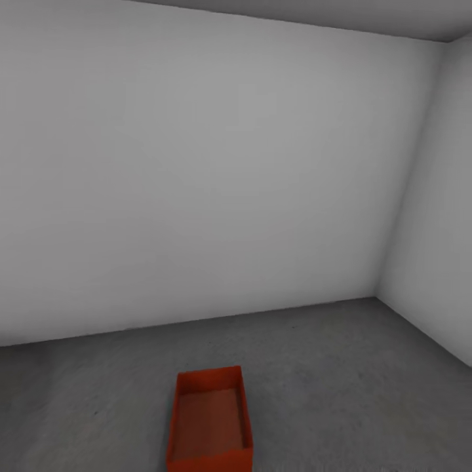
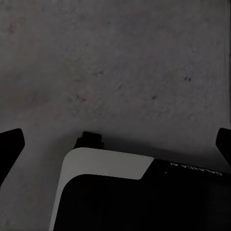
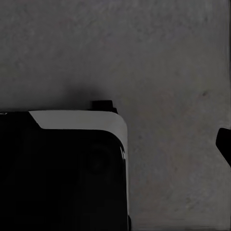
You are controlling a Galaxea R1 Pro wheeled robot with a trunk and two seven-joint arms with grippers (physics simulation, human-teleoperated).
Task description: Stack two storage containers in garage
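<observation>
Garage, head view. One bin (image 1: 210, 423) on the floor (image 1: 341, 367) at 6 o'clock, cut by the frame's lower edge. Orange-red, lidless, upright, nothing inside. Long axis running away toward the back wall (image 1: 196, 170), turned slightly clockwise. Well apart from both walls. Second wall (image 1: 436, 216) at 3 o'clock, meeting the back wall in a corner toward 2 o'clock. Strip of ceiling (image 1: 367, 16) at 1 o'clock. Floor dark grey, rough, speckled.

Left wrist view: aimed down at the concrete (image 2: 120, 62). Two dark fingertips (image 2: 9, 149) at opposite edges of the frame, so left gripper (image 2: 115, 147) spread wide, nothing between the fingers. Below, a corner of the robot's base (image 2: 108, 163), white top edge over black body, faint lettering on the black part.

Right wrist view: same concrete (image 3: 159, 53). One dark fingertip (image 3: 225, 142) at the frame edge; the other finger lost against the black base. Cannot tell how far the right gripper stands open. Nothing seen in its hold. Base corner (image 3: 82, 120) again, white rim over black, with a small dark tab poking out beyond the rim.
</observation>
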